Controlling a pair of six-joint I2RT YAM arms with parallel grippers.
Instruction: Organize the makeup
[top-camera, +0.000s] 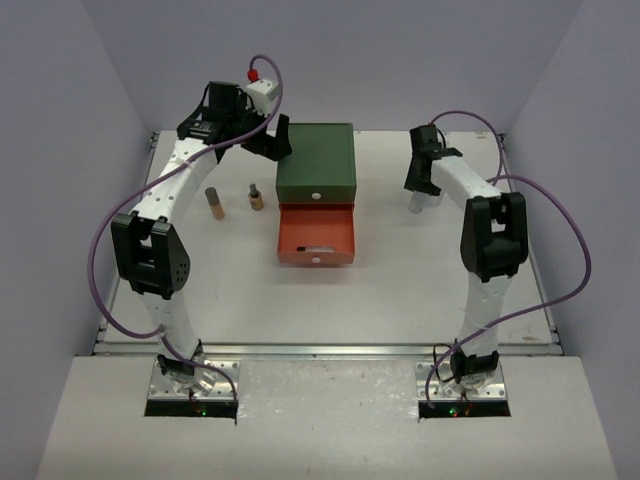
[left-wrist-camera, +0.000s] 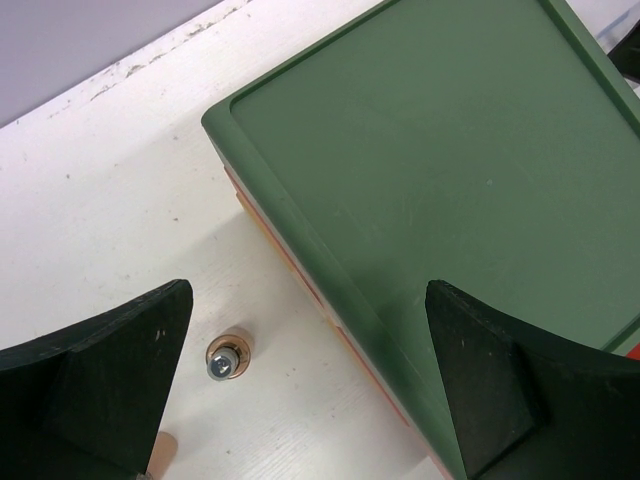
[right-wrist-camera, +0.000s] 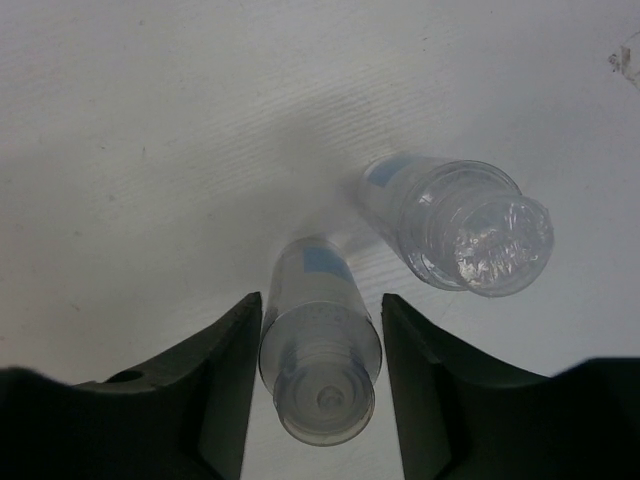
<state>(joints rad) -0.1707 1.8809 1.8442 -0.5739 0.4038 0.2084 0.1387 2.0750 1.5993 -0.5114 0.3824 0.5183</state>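
Note:
Two peach tubes stand on the table left of the drawer box, one capped in grey (top-camera: 213, 203) and one in dark (top-camera: 256, 197). The dark-capped one also shows from above in the left wrist view (left-wrist-camera: 228, 360). My left gripper (top-camera: 272, 140) (left-wrist-camera: 308, 300) is open and empty above the box's back left corner. My right gripper (top-camera: 420, 192) (right-wrist-camera: 322, 300) is closing, its fingers close on either side of a small clear bottle (right-wrist-camera: 320, 370) standing on the table. A second clear bottle (right-wrist-camera: 470, 230) stands just beside it. The palette and compacts are out of view.
The three-drawer box with a green top (top-camera: 317, 160) (left-wrist-camera: 450, 150) stands mid-table. Its orange drawer (top-camera: 316, 235) is pulled out toward the arms. Grey walls close in the back and both sides.

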